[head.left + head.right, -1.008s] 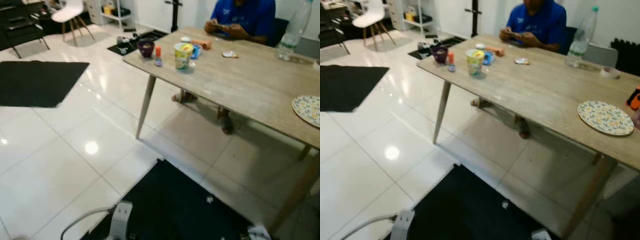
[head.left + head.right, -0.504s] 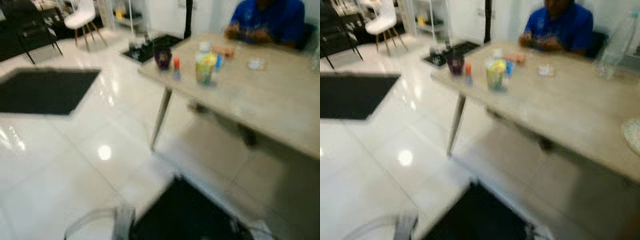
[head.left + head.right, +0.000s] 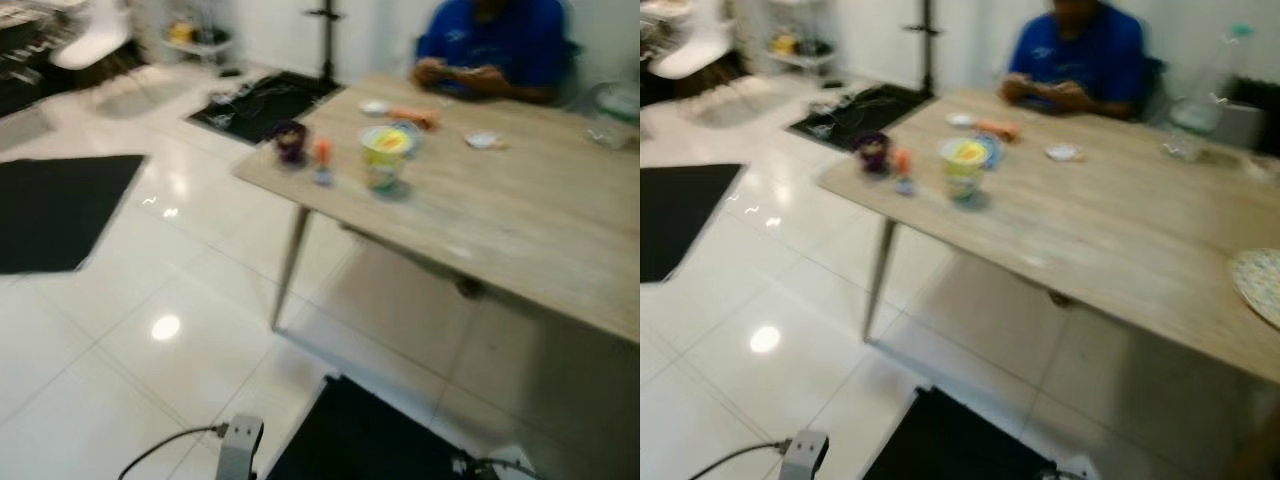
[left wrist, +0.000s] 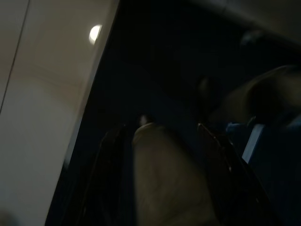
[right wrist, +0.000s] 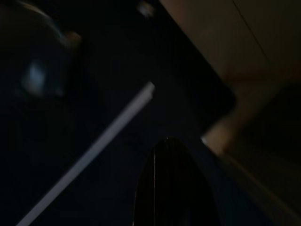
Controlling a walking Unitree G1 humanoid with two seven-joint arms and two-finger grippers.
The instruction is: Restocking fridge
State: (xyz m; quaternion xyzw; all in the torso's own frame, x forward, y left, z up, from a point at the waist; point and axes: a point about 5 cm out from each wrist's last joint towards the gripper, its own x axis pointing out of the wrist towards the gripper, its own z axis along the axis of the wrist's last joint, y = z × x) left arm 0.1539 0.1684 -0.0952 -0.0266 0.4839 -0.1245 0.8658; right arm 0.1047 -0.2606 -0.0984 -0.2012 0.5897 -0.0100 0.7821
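Left eye view: the whole picture has shifted since half a second ago and is still blurred. That is the camera swinging, not the things moving. The long pale wooden bench [image 3: 520, 210] now sits more central. We read that as the approach going on, nothing grasped yet. Near the bench's left corner stand a yellow-green printed cup [image 3: 385, 157], a small dark purple cup [image 3: 291, 142] and, between them, a little bottle with an orange cap [image 3: 322, 160], close together but apart. We take these as likely stock for the fridge. A person in a blue shirt [image 3: 495, 45] sits at the far side. A black floor mat [image 3: 55, 205] lies on the glossy white tiled floor [image 3: 150, 300], and a white plug block with a cable [image 3: 238, 440] lies close below.

Right eye view: same scene, plus a round patterned plate [image 3: 1260, 282] at the bench's right edge and a clear plastic bottle [image 3: 1215, 75] far back.

Left wrist view: very dark. The left tool [image 4: 162, 126] hangs low over dark ground, fingers wide. A pale blurred shape lies between them; we cannot tell what it is. The cups are well away, up on the bench.

Right wrist view: the right tool [image 5: 164, 141] hangs idle, fingers narrow and pressed together, empty.
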